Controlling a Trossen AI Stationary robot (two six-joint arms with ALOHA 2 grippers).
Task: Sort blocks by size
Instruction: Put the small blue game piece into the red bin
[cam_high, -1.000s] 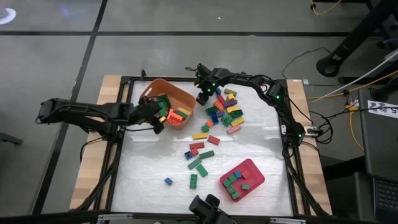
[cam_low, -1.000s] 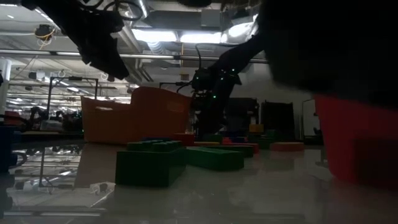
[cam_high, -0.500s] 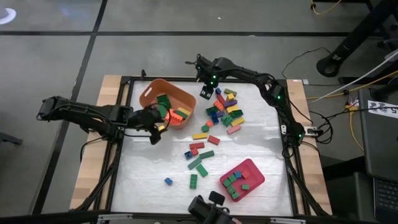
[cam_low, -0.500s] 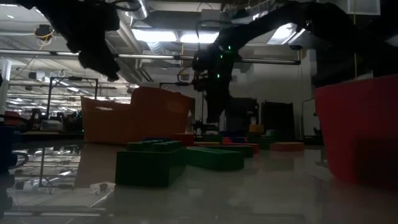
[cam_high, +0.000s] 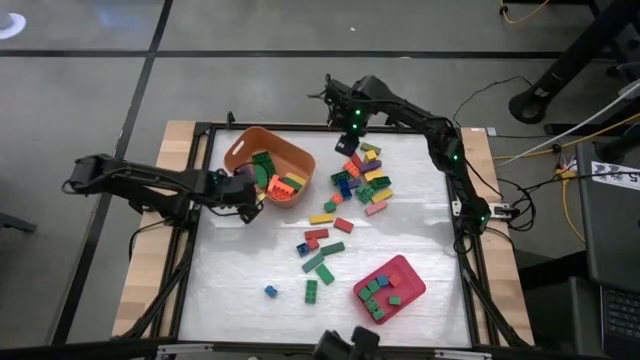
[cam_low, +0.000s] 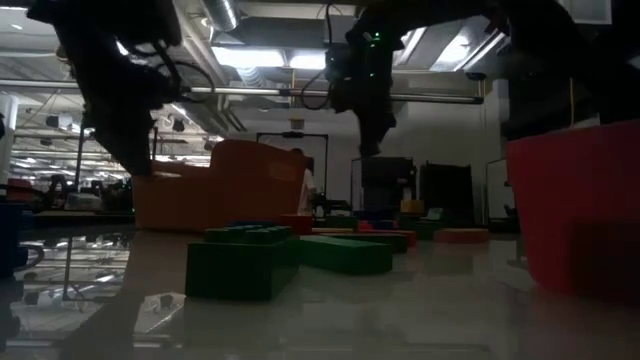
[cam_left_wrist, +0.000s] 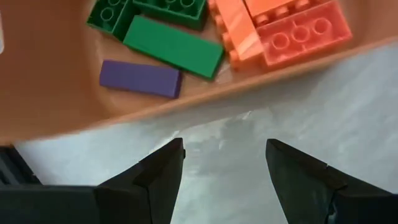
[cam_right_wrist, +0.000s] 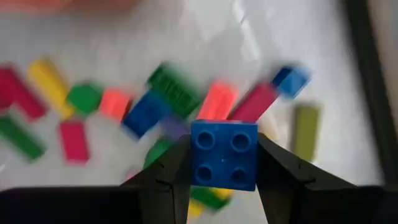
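Note:
My right gripper (cam_high: 350, 144) hangs above the far edge of a pile of coloured blocks (cam_high: 362, 178) and is shut on a small blue square block (cam_right_wrist: 224, 155). It also shows high up in the low view (cam_low: 369, 148). My left gripper (cam_high: 252, 206) is open and empty just off the near rim of the orange tub (cam_high: 268, 160), low over the table. Its fingers (cam_left_wrist: 158, 180) stand apart over bare table. The tub holds green, purple and orange long blocks (cam_left_wrist: 171, 46). More blocks (cam_high: 322, 245) lie scattered mid-table. My right gripper pinches the small blue four-stud block by two opposite sides (cam_right_wrist: 194, 158) between its two fingers. The studded top faces the wrist camera. The fingers point down from above. The block is lifted clear above the pile.
A pink-red tray (cam_high: 408, 268) with small green blocks stands at the near right. A lone blue block (cam_high: 270, 291) lies near the front left. Green long blocks (cam_low: 245, 262) lie close to the low camera. Bare table shows at the near left.
My right gripper has risen from the pile's far left side and gone toward the table's far right, carrying the blue block. My left gripper has drawn back from over the tub toward the near edge and has gone lower.

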